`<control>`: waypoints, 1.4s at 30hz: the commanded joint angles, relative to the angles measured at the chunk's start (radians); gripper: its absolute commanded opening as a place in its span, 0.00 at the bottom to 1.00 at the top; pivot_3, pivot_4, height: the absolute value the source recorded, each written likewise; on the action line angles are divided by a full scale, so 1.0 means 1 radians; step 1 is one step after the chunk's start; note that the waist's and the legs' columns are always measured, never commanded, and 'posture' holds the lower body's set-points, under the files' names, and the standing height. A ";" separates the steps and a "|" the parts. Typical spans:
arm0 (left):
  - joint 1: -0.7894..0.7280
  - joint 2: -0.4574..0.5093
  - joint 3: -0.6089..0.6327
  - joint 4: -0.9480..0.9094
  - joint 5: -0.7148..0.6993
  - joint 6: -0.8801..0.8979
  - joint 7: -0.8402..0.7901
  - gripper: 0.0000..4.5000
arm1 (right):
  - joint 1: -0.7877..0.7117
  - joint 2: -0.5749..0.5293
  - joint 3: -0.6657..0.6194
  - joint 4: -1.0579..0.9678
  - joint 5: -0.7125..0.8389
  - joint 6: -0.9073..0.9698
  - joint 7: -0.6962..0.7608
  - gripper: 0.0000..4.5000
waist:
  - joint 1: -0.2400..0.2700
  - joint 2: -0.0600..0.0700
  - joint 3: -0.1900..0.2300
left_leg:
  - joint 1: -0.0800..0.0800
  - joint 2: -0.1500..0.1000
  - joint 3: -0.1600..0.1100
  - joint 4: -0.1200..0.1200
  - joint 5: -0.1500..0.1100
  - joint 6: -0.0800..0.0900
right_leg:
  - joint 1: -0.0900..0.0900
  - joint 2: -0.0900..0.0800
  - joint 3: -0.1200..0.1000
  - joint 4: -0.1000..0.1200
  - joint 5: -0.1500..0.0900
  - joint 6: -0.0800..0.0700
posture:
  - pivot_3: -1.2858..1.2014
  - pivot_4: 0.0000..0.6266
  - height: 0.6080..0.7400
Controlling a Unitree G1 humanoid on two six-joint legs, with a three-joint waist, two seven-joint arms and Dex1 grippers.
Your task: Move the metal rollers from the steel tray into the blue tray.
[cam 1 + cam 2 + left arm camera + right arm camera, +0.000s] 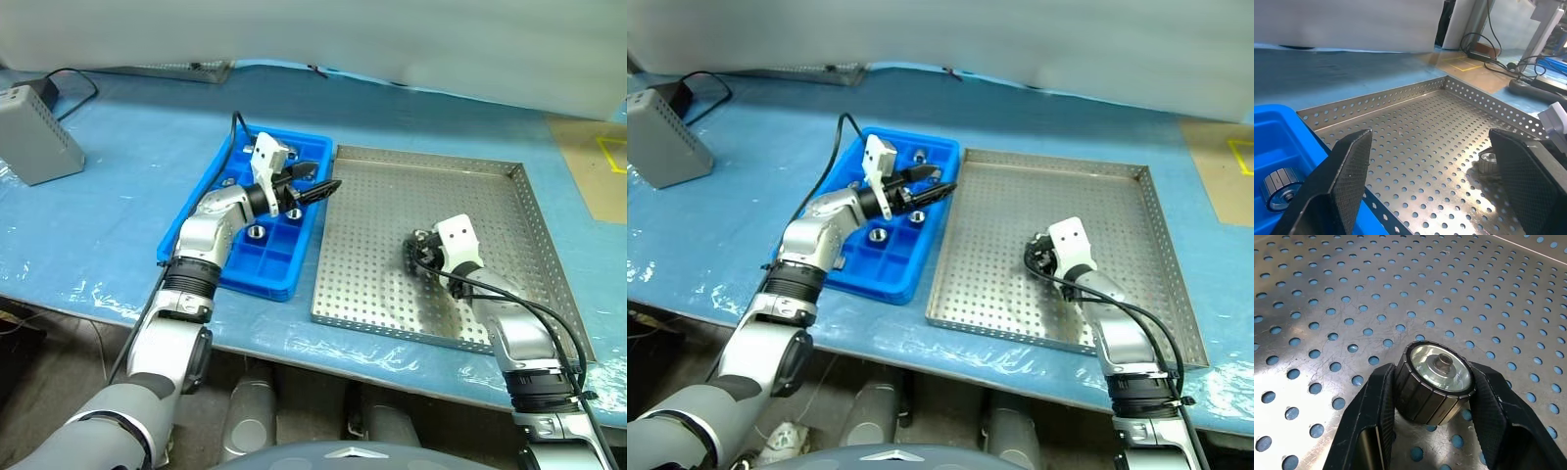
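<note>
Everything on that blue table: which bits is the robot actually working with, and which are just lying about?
Working with:
steel tray
blue tray
metal rollers, one between the right gripper's fingers, several already in the blue tray

Lying about:
grey box
black cable

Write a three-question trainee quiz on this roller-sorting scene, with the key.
1. True or false: the right gripper has its fingers on either side of a metal roller on the steel tray.
2. What does the left gripper carry? A) a roller B) nothing C) a cable
3. Fill in: the left gripper hovers over the ___ tray.

Key
1. True; both fingers press its sides in the right wrist view.
2. B; its fingers stand wide apart, empty.
3. Blue; the blue tray already has rollers in compartments.
</note>
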 commanded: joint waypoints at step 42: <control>0.422 0.357 0.165 -0.623 -0.197 0.259 0.062 0.89 | -0.435 0.157 0.362 0.083 0.224 0.218 0.573 0.40 | 0.119 0.000 0.000 | 0.001 0.001 -0.003 -0.011 0.004 -0.007 | -0.003 0.000 -0.002 0.000 -0.001 -0.001 | 0.73 0.24 1.00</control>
